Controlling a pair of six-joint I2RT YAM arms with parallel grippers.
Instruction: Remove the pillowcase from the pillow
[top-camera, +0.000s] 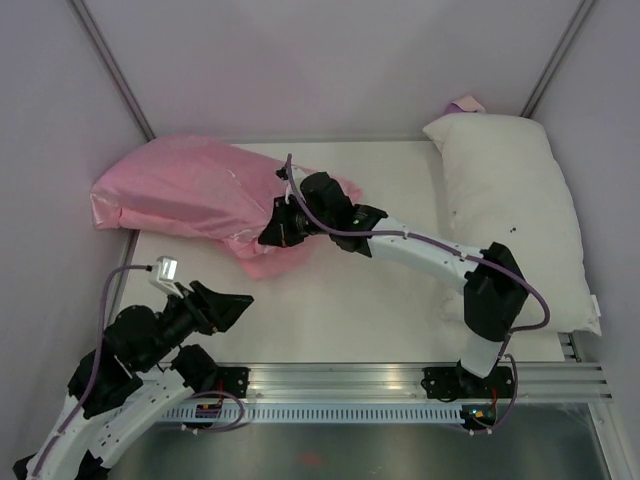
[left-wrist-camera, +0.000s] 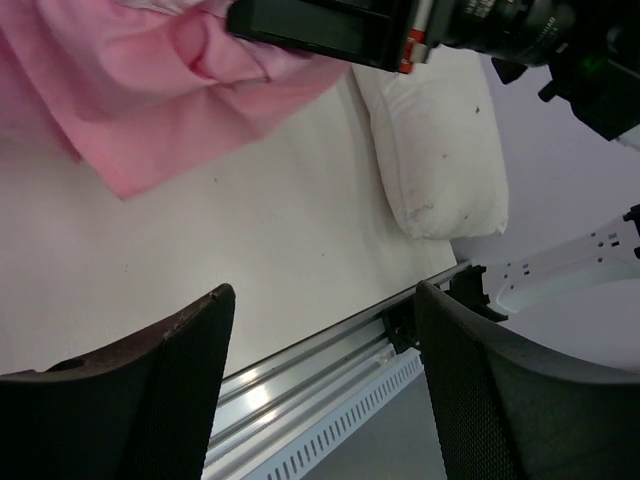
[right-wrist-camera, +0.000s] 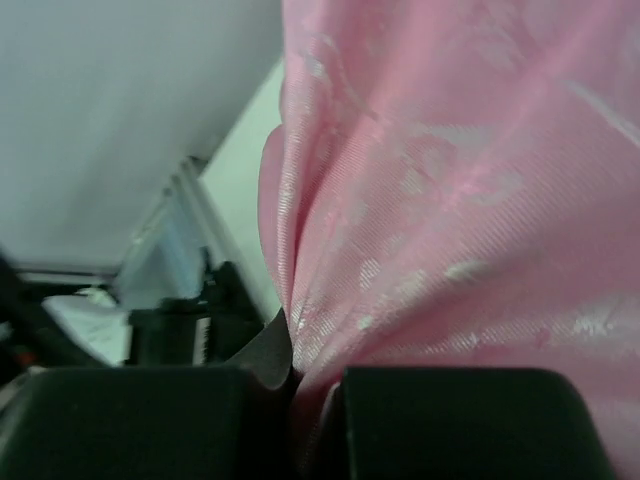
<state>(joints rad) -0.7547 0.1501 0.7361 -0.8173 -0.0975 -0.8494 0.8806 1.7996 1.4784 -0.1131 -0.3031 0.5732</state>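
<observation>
right jaws clamped on a fold of the soft pink rose-print fabric pillowcase, held up over the left of the white surface — left jaws wide, empty. its pillow is out, lying bare on the right.

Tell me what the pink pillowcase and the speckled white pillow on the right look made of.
Pillowcase: thin woven fabric, likely satin-like, with a slight sheen; fine ribbed weave and soft folds show. White pillow: matte cloth, probably cotton, puffy and creased.
</observation>
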